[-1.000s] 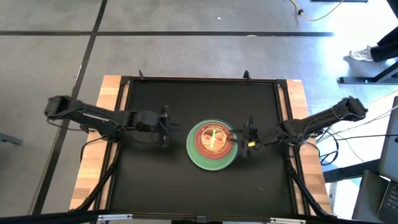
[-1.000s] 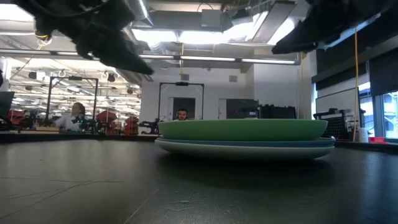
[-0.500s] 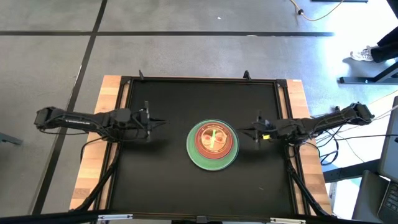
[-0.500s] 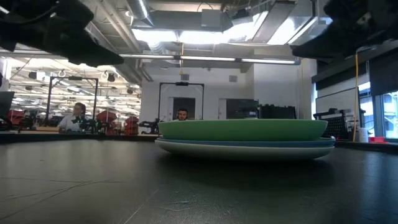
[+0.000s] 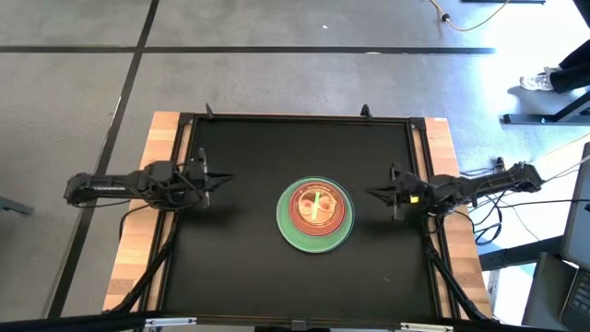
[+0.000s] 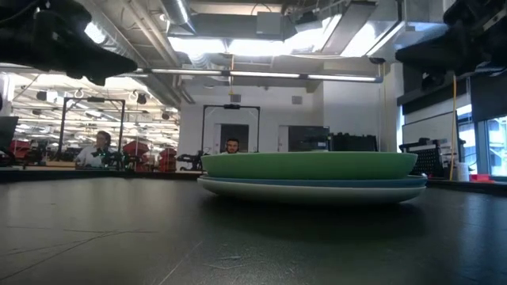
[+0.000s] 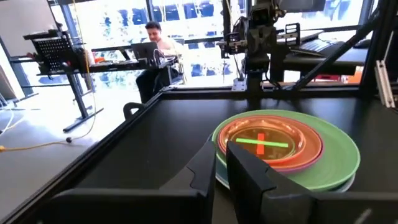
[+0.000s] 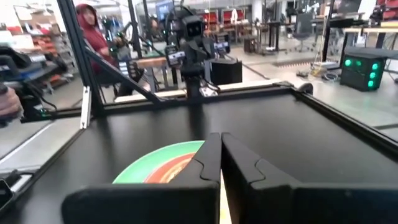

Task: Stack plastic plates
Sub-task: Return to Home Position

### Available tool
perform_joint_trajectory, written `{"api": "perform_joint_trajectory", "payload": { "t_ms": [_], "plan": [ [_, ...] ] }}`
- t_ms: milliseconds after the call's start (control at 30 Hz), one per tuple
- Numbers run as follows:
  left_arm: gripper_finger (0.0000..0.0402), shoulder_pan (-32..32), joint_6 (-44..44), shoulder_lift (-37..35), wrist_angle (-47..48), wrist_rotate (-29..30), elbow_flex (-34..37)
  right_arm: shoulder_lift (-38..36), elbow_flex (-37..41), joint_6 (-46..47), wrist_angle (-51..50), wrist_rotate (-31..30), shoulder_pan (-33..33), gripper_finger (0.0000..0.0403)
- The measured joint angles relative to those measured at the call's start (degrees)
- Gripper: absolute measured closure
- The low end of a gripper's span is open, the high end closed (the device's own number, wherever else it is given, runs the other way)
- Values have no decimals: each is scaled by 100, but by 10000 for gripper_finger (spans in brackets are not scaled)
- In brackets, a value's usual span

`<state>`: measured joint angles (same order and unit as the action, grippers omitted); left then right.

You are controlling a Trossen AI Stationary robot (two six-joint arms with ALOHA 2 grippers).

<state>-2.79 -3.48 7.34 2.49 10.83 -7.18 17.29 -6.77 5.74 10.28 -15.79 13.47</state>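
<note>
The plastic plates (image 5: 314,214) form one stack at the middle of the black table. A wide green plate (image 6: 309,165) sits on a pale one whose base rests on the table. Orange and magenta rims (image 7: 292,155) lie on the green plate, and a translucent red dish with green bar marks (image 7: 261,142) is on top. My left gripper (image 5: 221,178) hovers level to the left of the stack, shut and holding nothing; its fingers (image 7: 222,152) point at the plates. My right gripper (image 5: 371,194) hovers level to the right, shut and holding nothing, and also faces the stack (image 8: 168,165).
A raised black frame (image 5: 295,118) borders the table, with wooden strips (image 5: 166,148) outside it. Open black surface lies all around the stack. In the low view both arms (image 6: 55,43) (image 6: 459,39) hang high above the table. People sit at desks (image 6: 99,146) in the room beyond.
Both grippers have drawn back from the stack, the left toward the table's left edge and the right toward the right edge, each tipping toward level. The right gripper's fingers, spread beside the plates a second ago, have shut. The stack has stayed put.
</note>
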Motion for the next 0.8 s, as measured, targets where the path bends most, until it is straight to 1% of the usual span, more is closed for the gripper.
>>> {"api": "perform_joint_trajectory", "payload": {
  "t_ms": [167, 333, 433, 500, 567, 633, 733, 800],
  "plan": [
    [370, 2, 94, -740, 547, 1, 0, -514, 259, -2, -4, 0, 0, 398],
    [370, 0, 146, -722, 559, 0, 9, -818, 477, 5, 30, -6, 0, 398],
    [370, -4, 192, -720, 497, -1, 201, -941, 598, 22, 45, -8, 0, 398],
    [370, -4, 226, -720, 255, -2, 329, -1003, 639, 66, -4, -12, 0, 398],
    [370, -11, 254, -722, -218, -5, 522, -1006, 639, 97, 18, -13, -1, 398],
    [370, -20, 294, -710, -490, -161, 676, -1006, 639, 101, 26, -13, -1, 398],
    [370, -20, 199, -725, -569, -278, 673, -1002, 639, 105, -49, -16, -1, 397],
    [370, -20, 189, -722, -439, -282, 675, -1000, 639, 108, -228, -22, -1, 397]
  ]
}}
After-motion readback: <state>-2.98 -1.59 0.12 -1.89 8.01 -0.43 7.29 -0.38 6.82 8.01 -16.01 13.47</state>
